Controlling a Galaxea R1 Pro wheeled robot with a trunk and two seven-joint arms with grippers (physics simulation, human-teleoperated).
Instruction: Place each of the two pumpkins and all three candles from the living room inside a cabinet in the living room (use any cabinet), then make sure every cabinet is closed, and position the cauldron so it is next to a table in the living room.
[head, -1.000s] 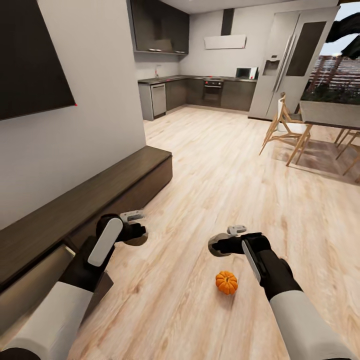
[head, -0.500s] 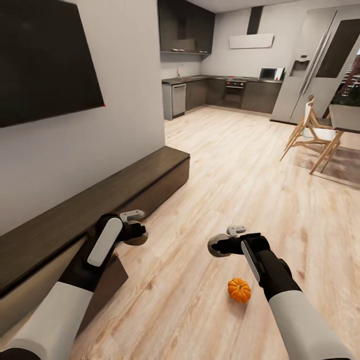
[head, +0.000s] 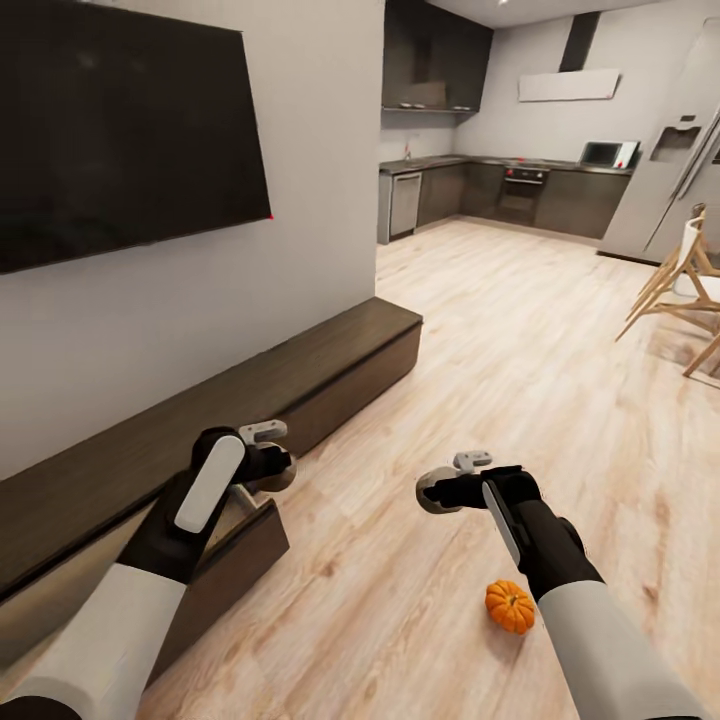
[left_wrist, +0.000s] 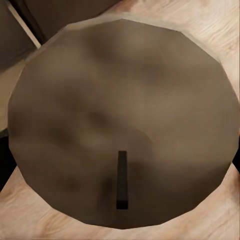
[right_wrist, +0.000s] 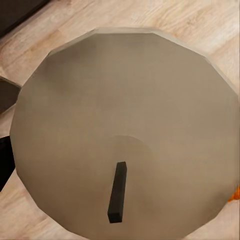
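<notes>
A small orange ribbed pumpkin (head: 510, 606) lies on the pale wood-plank floor (head: 480, 380), nearer the robot than the right gripper (head: 437, 492) and slightly off to its outer side, close beside the right forearm and apart from the fingers. That gripper holds a round tan candle with a short black wick (right_wrist: 120, 135); in the right wrist view the candle's flat top and wick cover the fingers, so they are closed on the candle, and a sliver of orange shows at the picture's edge. The left gripper (head: 268, 470) holds a round brown candle with a black wick (left_wrist: 120, 125) in the same way, closed on it, with its flat top toward the left wrist camera. Just under and beside the left gripper, a drawer of the long low dark-brown wooden cabinet (head: 300, 375) stands pulled out, its dark front (head: 225, 575) angled out over the floor. The cabinet runs away from the left gripper along the white wall, below a large black wall television (head: 120, 130). Farther off, beyond both grippers, stand dark kitchen units (head: 520, 195) with a grey refrigerator (head: 675, 170), and to the right side light wooden chairs (head: 680, 300).
</notes>
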